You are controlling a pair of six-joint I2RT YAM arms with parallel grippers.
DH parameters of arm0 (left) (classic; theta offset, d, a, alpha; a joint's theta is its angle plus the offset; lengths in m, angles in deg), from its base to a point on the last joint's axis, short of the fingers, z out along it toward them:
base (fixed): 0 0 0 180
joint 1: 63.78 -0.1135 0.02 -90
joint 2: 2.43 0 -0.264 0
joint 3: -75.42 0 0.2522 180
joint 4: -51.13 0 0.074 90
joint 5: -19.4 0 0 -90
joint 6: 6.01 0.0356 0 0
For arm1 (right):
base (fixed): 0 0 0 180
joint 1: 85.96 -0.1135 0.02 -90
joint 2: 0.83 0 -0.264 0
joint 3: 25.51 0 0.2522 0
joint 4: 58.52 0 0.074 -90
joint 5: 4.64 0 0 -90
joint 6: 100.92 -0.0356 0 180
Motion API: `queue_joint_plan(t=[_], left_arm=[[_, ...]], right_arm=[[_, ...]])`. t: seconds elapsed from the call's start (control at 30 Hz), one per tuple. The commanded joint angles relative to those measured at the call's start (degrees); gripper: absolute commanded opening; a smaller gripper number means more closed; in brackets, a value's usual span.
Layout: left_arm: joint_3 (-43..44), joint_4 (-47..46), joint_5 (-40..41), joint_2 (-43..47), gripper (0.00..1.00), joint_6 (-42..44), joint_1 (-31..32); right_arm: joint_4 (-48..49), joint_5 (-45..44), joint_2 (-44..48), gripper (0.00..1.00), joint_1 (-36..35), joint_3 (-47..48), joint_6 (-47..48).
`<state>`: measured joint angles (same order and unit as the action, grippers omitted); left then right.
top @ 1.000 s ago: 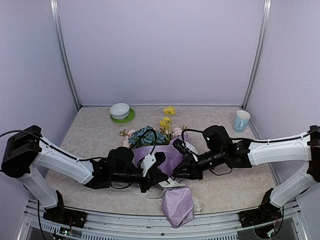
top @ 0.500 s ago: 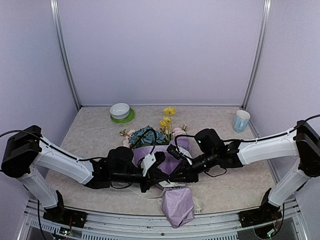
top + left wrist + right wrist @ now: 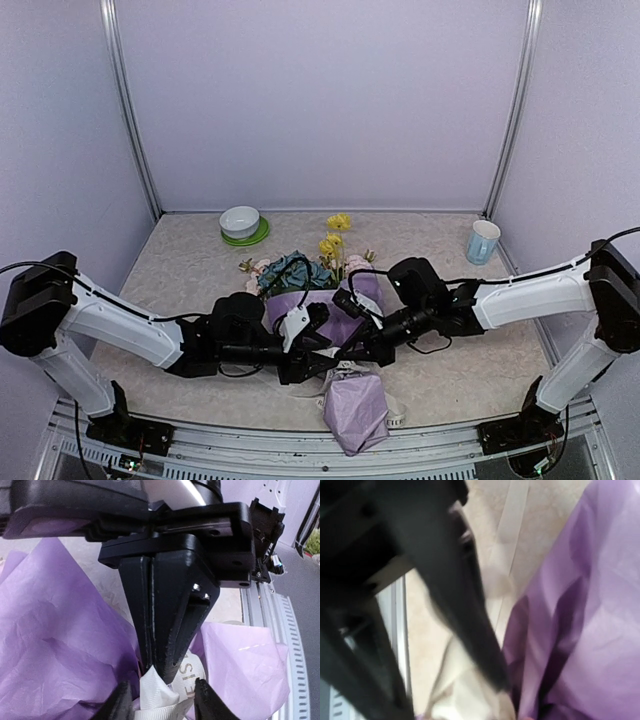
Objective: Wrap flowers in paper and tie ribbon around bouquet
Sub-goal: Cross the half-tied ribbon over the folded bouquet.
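Observation:
The bouquet point(image 3: 322, 305) lies mid-table, its flowers point(image 3: 298, 268) showing blue and yellow heads at the far end of the lilac paper point(image 3: 356, 410) cone, whose tail reaches the near edge. Both grippers meet at the cone's narrow neck. My left gripper point(image 3: 162, 703) is open, its fingertips point(image 3: 120, 702) either side of the cream lettered ribbon point(image 3: 192, 677). In the left wrist view, my right gripper point(image 3: 159, 666) comes down from above, shut on a fold of that ribbon. The right wrist view is blurred: dark fingers point(image 3: 492, 672), ribbon point(image 3: 470, 700) and paper point(image 3: 580, 630).
A white bowl point(image 3: 240, 219) on a green plate stands at the back left. A pale blue cup point(image 3: 482, 241) stands at the back right. Loose ribbon point(image 3: 512, 525) trails over the beige tabletop point(image 3: 450, 375) by the metal front rail.
My left gripper has opened and let go of the ribbon. My right gripper has moved down a little at the neck and shut on the ribbon.

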<state>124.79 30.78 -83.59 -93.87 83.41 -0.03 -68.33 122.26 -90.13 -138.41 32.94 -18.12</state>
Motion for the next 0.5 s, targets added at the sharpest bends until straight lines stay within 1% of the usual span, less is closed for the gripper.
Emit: queue_joint_plan(t=[0.0, 0.07, 0.13, 0.23, 0.33, 0.4, 0.47], left_arm=[[-1.9, 1.2, 2.9, 6.1, 0.55, 1.2, 0.0], [-3.0, 2.9, 5.0, 9.5, 0.61, 2.3, -0.2], [-3.6, 6.6, 8.0, 12.2, 0.62, 2.8, -0.2], [-2.8, 16.0, 12.7, 13.8, 0.62, 1.0, -0.3], [-2.9, 23.8, 15.0, 13.6, 0.64, -2.3, -0.4], [-3.7, 26.1, 15.9, 13.4, 0.71, -4.9, -0.3], [-4.5, 26.6, 17.2, 13.1, 0.84, -6.8, -0.3]], right_arm=[[0.8, -2.7, 3.5, 0.00, -0.4, -0.4, -1.7], [0.8, -3.6, 3.8, 0.00, -0.4, -0.9, -2.3], [0.8, -4.2, 4.0, 0.00, -0.3, -1.2, -2.8], [0.8, -4.6, 4.2, 0.00, -0.4, -1.4, -2.9], [0.3, -5.2, 4.5, 0.00, -0.2, -1.8, -2.9], [0.1, -5.2, 4.5, 0.00, -0.1, -2.2, -2.9], [0.1, -5.2, 4.4, 0.00, -0.2, -2.6, -3.2]])
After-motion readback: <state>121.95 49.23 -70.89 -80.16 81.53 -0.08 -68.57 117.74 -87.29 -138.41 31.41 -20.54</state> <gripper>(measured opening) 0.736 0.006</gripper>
